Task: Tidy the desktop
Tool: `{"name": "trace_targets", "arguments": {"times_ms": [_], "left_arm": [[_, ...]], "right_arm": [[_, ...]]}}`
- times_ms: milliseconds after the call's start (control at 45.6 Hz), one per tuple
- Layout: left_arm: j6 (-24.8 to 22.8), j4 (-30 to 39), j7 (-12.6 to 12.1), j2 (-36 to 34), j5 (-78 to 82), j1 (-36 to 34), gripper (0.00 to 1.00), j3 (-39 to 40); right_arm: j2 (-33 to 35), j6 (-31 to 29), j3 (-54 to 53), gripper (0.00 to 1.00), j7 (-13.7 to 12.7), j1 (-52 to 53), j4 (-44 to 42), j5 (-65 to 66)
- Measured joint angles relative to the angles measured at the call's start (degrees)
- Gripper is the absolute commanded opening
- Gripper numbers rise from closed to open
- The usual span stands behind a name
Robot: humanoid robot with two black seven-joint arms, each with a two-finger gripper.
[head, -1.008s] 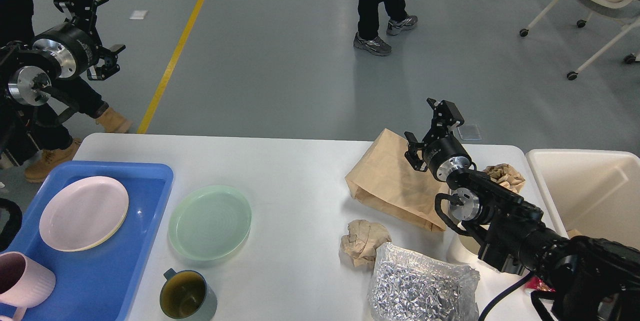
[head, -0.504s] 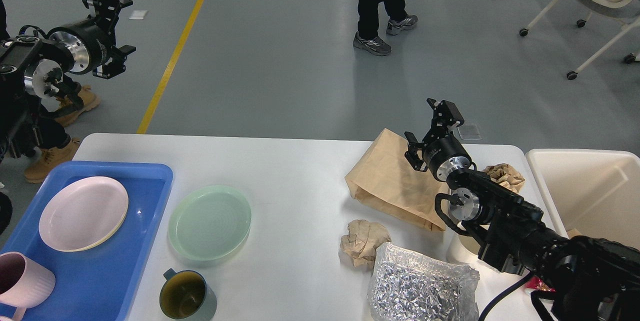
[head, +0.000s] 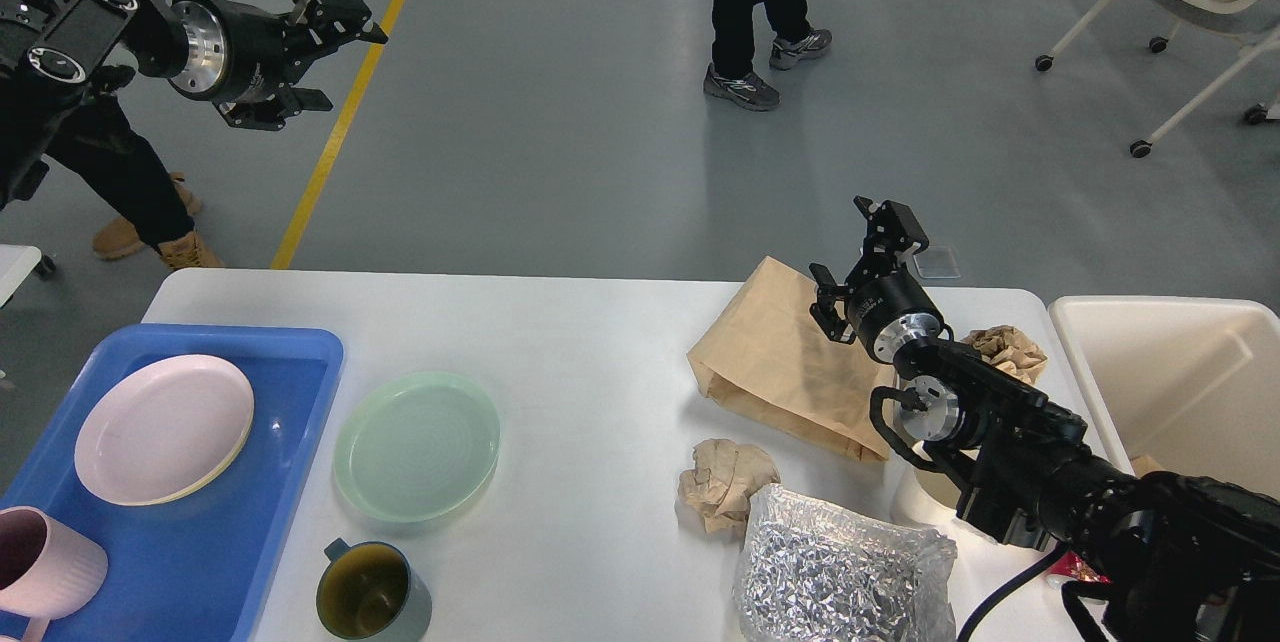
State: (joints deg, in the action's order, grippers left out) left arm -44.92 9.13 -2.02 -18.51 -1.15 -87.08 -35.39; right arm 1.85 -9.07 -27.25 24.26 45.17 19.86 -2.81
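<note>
My left claw (head: 335, 57) is up high over the floor, well beyond the counter's (head: 590, 392) far left corner, fingers spread apart, nothing in it. My right claw (head: 868, 257) hangs over the far right part of the counter, just above the paper bag's (head: 775, 362) far edge, fingers apart, gripping nothing. Counter is the white top filling the lower middle of the view, between the blue tray (head: 215, 542) on its left end and the cream bin (head: 1180, 382) off its right end. Tray holds a pink plate (head: 165, 427) and a pink mug (head: 45, 572) at its near left corner. On the bare counter just right of the tray: green plate (head: 417, 444), and nearer to me a dark green mug (head: 372, 594), upright, handle pointing away. Paper bag lies flat right of counter centre. Nearer than the bag sits a crumpled paper ball (head: 727, 480), touching a foil bag (head: 840, 577) at the counter's near edge. Another crumpled paper wad (head: 1008, 350) is at the counter's right end, beside the bin, partly behind my right arm. A small white cup is mostly hidden under that arm, cannot tell more.
</note>
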Motion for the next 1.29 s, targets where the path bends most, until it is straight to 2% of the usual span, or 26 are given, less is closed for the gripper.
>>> {"name": "trace_targets", "arguments": {"times_ms": [110,285,482,591,745,1073,1183,1292], "left_arm": [[-3.55,1.02,0.01,1.86,0.02,-2.81,0.96,-10.66],[-9.03,2.78,0.4,3.87,-0.04,-4.36,0.96,-23.58],[-10.07,8.04,0.21,5.86,0.01,-9.14,0.96,-40.25],[-10.09,12.3,0.23,8.93,-0.01,-11.2,0.96,-47.04],[-10.09,20.43,0.21,10.55,0.0,-14.13,0.96,-50.65],[-10.09,39.84,0.04,11.0,0.09,-23.63,0.96,-50.99],[-10.08,42.88,0.05,11.69,0.42,-24.7,0.96,-50.95],[-10.07,43.45,0.14,13.19,0.74,-22.69,0.96,-50.89]], "right_arm": [[0.0,0.0,0.0,1.0,0.0,0.0,0.0,0.0],[0.0,0.01,0.0,1.0,0.0,0.0,0.0,0.0],[0.0,0.02,0.0,1.0,0.0,0.0,0.0,0.0],[-0.01,0.02,0.0,1.0,0.0,0.0,0.01,-0.01],[0.0,0.02,0.0,1.0,0.0,0.0,0.0,0.0],[0.0,0.02,0.0,1.0,0.0,0.0,0.0,0.0],[0.0,0.02,0.0,1.0,0.0,0.0,0.0,0.0],[0.0,0.0,0.0,1.0,0.0,0.0,0.0,0.0]]}}
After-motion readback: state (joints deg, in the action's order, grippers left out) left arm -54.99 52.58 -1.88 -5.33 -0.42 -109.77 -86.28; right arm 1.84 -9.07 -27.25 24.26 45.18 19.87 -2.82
